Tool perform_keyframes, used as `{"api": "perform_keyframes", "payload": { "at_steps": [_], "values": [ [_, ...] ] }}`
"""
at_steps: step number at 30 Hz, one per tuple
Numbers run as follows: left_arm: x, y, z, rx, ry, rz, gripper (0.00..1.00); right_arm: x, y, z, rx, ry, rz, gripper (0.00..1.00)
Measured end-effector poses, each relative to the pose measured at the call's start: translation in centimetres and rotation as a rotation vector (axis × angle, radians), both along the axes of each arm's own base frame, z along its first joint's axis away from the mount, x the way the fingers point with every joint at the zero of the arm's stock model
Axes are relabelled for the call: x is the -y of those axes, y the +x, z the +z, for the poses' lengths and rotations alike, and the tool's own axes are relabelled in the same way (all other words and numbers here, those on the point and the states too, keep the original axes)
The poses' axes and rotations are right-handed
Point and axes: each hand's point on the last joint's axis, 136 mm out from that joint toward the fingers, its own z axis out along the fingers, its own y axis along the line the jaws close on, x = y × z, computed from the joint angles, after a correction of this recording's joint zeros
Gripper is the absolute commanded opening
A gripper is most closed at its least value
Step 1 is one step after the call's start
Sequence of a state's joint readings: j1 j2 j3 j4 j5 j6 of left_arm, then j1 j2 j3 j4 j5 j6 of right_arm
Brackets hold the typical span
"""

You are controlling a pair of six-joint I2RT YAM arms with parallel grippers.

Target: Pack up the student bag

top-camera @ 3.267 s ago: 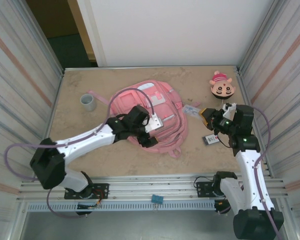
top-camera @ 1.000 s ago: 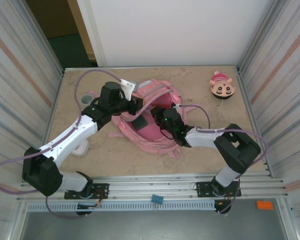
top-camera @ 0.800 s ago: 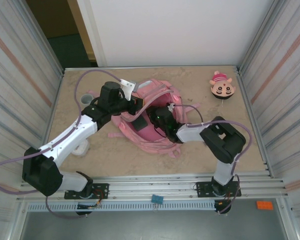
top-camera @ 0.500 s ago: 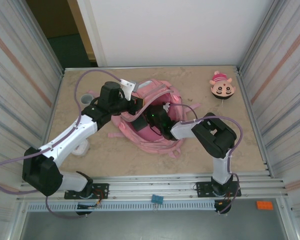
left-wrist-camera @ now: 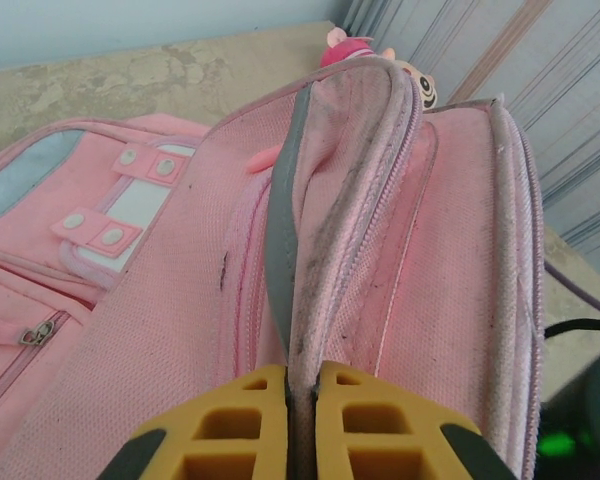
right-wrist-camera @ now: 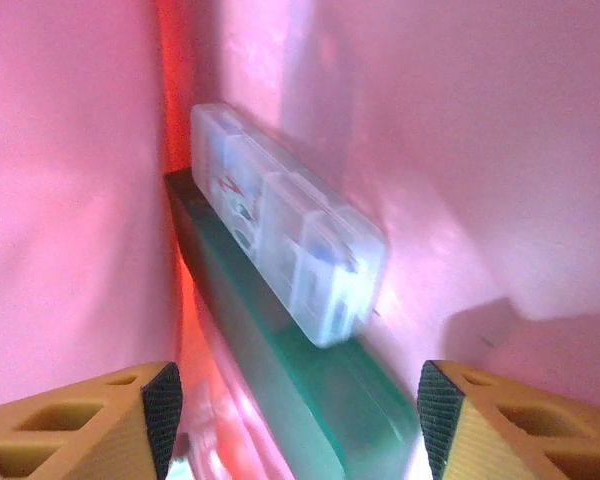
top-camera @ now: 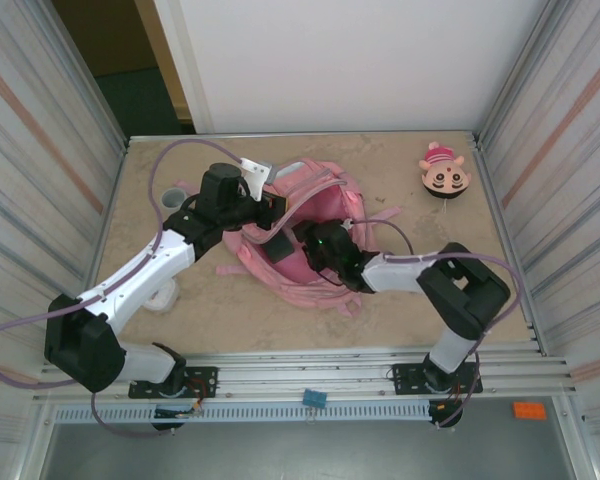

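Right, the risks. The left gripper (left-wrist-camera: 302, 420) is pinched shut on a thin fold at the raised rim of the student bag (left-wrist-camera: 180, 300). If that fabric slips, the mouth collapses onto the right arm. The right gripper (right-wrist-camera: 295, 400) sits deep inside with jaws spread, holding nothing. A crooked pull-out could snag the lining or drag the clear plastic case (right-wrist-camera: 290, 240) off the green box (right-wrist-camera: 280, 370). The bag is centre of the overhead frame: pink, grubby along the zip, grey stripe, main compartment propped open.
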State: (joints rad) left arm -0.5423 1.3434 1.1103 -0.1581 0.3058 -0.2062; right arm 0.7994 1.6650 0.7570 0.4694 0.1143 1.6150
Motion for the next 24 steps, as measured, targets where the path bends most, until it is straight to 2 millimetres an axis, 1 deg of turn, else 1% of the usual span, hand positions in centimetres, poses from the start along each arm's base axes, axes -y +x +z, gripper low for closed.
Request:
{"api": "perform_keyframes", "payload": {
  "at_steps": [3,5,6,10,13,15,17,19,20,22,24],
  "values": [
    [-0.1,0.0,-0.4,0.002,0.008,-0.001,0.04,1.7,-1.8,0.8,-0.009,-0.019,0.011,0.65],
    [-0.1,-0.1,-1.0,0.0,0.016,-0.004,0.04,2.7,-2.8,2.0,0.003,-0.035,0.02,0.65],
    [-0.1,-0.1,-1.3,0.002,0.019,-0.006,0.04,3.4,-3.4,2.9,0.016,-0.048,0.027,0.66],
    [0.1,-0.7,-2.8,0.004,0.049,-0.023,0.05,6.2,-5.1,7.6,0.119,-0.106,0.034,0.69],
    [1.2,-1.7,-4.1,0.023,0.098,-0.062,0.06,8.6,-6.1,11.6,0.229,-0.174,0.035,0.69],
    [2.4,-2.6,-5.6,0.023,0.14,-0.101,0.07,10.1,-6.8,14.4,0.322,-0.235,0.047,0.69],
    [3.5,-3.5,-7.8,0.001,0.185,-0.142,0.1,11.2,-7.1,16.4,0.391,-0.287,0.06,0.69],
    [4.4,-4.4,-10.1,-0.03,0.231,-0.179,0.15,12.0,-7.1,17.7,0.444,-0.346,0.079,0.69],
    [4.9,-4.9,-11.4,-0.047,0.256,-0.199,0.2,12.3,-7.0,18.0,0.463,-0.379,0.098,0.68],
    [5.3,-5.6,-13.3,-0.075,0.29,-0.22,0.35,12.5,-6.8,18.0,0.484,-0.447,0.148,0.68],
    [5.5,-5.9,-14.4,-0.097,0.309,-0.227,0.53,12.0,-6.8,17.6,0.504,-0.515,0.24,0.67]
  ]
}}
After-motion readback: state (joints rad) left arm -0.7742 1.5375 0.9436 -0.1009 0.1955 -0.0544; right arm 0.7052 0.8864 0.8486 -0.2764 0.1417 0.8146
